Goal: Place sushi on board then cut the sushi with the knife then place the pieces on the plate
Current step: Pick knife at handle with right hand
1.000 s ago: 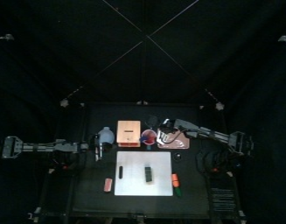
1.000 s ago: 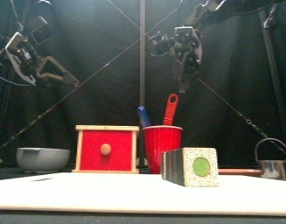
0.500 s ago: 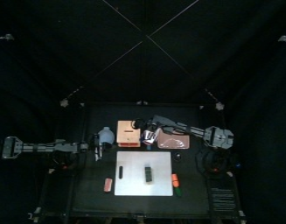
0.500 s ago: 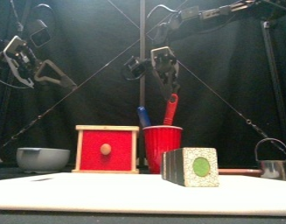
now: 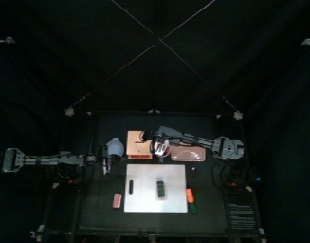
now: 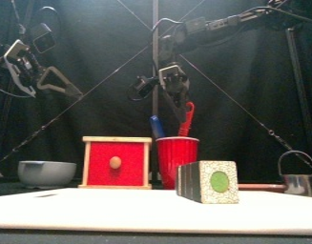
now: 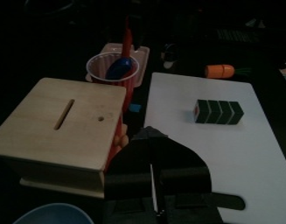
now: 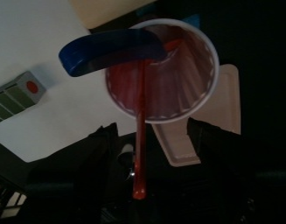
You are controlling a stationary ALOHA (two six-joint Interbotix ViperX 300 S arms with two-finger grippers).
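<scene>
The dark green sushi roll [image 5: 161, 190] [image 6: 209, 181] lies uncut on the white board [image 5: 142, 182] [image 6: 69, 212]. Behind the board stands the red cup [image 5: 161, 148] [image 6: 177, 158] [image 8: 180, 79], holding a red knife [image 6: 186, 116] [image 8: 143, 131] and a blue knife [image 6: 156, 125] [image 8: 104, 51]. My right gripper [image 5: 155, 141] [image 6: 169, 91] [image 8: 156, 156] hovers open just above the cup. In its wrist view the red knife's handle runs between its jaws, apparently untouched. The pink tray [image 5: 187, 153] lies right of the cup. My left gripper [image 5: 106, 163] [image 6: 31, 62] [image 7: 159, 179] rests shut, high at the left.
A wooden box [image 5: 139, 147] [image 6: 117, 162] [image 7: 63, 122] stands left of the cup, and a blue-grey bowl [image 5: 116, 146] [image 6: 46, 172] left of that. A small metal holder with a wire handle sits at the far right. Small orange toy foods [image 5: 189, 196] [image 5: 117, 199] lie beside the board.
My right gripper has swung left from above the pink tray and come down over the red cup and its knives. The left arm and the sushi have not moved.
</scene>
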